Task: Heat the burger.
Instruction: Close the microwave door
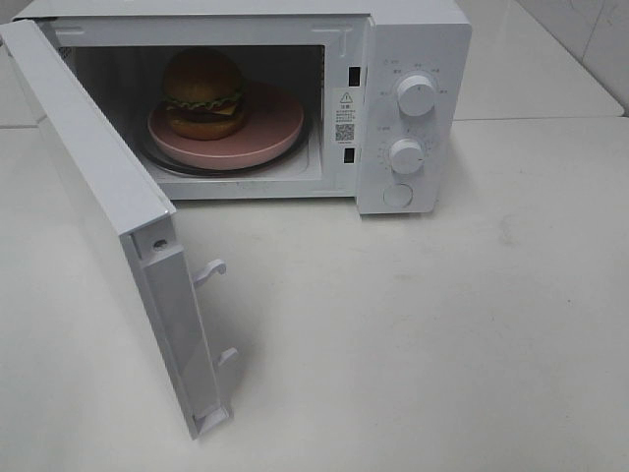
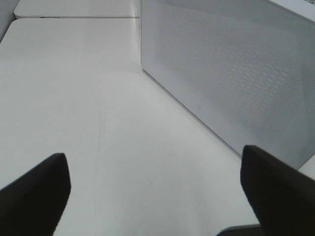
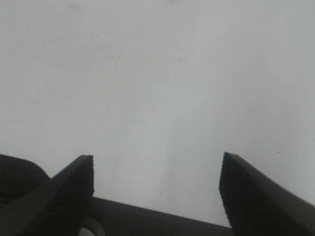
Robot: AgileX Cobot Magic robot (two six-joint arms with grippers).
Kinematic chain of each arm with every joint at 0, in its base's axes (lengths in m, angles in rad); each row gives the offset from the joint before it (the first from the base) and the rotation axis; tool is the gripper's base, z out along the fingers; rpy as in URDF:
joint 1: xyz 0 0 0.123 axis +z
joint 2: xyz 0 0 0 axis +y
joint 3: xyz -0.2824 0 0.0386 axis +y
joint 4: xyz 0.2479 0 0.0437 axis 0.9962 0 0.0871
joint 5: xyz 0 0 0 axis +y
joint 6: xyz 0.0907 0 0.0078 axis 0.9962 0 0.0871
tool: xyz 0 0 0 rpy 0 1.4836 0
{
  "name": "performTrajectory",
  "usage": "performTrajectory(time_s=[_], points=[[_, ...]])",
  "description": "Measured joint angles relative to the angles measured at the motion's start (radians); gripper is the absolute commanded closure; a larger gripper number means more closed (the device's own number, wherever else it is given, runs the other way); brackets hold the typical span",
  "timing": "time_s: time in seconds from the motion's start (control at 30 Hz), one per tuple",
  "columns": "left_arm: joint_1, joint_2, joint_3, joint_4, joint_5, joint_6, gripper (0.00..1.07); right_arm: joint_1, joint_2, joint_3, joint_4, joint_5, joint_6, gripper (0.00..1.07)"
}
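**Exterior high view.** The burger (image 1: pixel 203 93) sat on a pink plate (image 1: pixel 270 133) inside the microwave (image 1: pixel 418 29), toward the plate's left side rather than its middle. The door (image 1: pixel 98 187) stood swung wide over the worktop (image 1: pixel 442 324). Neither arm showed here. I judged the door to be the main hazard. A hard shove on its free edge could slam it and jolt the burger off the plate, or slide the whole microwave backward. A glancing push could slip off the panel and leave the latch hooks short of their slots. Twisting a knob (image 1: pixel 417 95) with a poor grip could also drag the light casing sideways.

**Left wrist view.** The left pincer (image 2: pixel 155 162) hung released, its jaws wide apart with nothing between them, well above the bare worktop. It pointed along a white perforated panel (image 2: pixel 231 73), which I took for the door's outer face, near it but not touching.

**Right wrist view.** The right pincer (image 3: pixel 156 162) was likewise released and empty, looking down on plain worktop. With nothing else in sight, I could not place it relative to the microwave.
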Motion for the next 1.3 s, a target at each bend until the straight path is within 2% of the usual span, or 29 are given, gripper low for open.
performTrajectory(time_s=[0.17,0.27,0.3,0.5,0.93,1.3], points=[[0.000,0.000,0.000,0.000,0.000,0.000,0.20,-0.011,-0.095,0.053,-0.002,-0.022,0.000,0.36],[0.000,0.000,0.000,0.000,0.000,0.000,0.20,-0.057,-0.160,0.093,0.000,-0.024,0.000,0.36],[0.000,0.000,0.000,0.000,0.000,0.000,0.20,-0.100,-0.202,0.107,0.003,-0.023,-0.001,0.36],[0.000,0.000,0.000,0.000,0.000,0.000,0.20,-0.171,-0.351,0.110,0.008,-0.021,-0.001,0.36],[0.000,0.000,0.000,0.000,0.000,0.000,0.20,-0.199,-0.571,0.110,0.008,-0.019,-0.001,0.37],[0.000,0.000,0.000,0.000,0.000,0.000,0.20,-0.199,-0.573,0.110,0.008,-0.019,-0.001,0.37]])
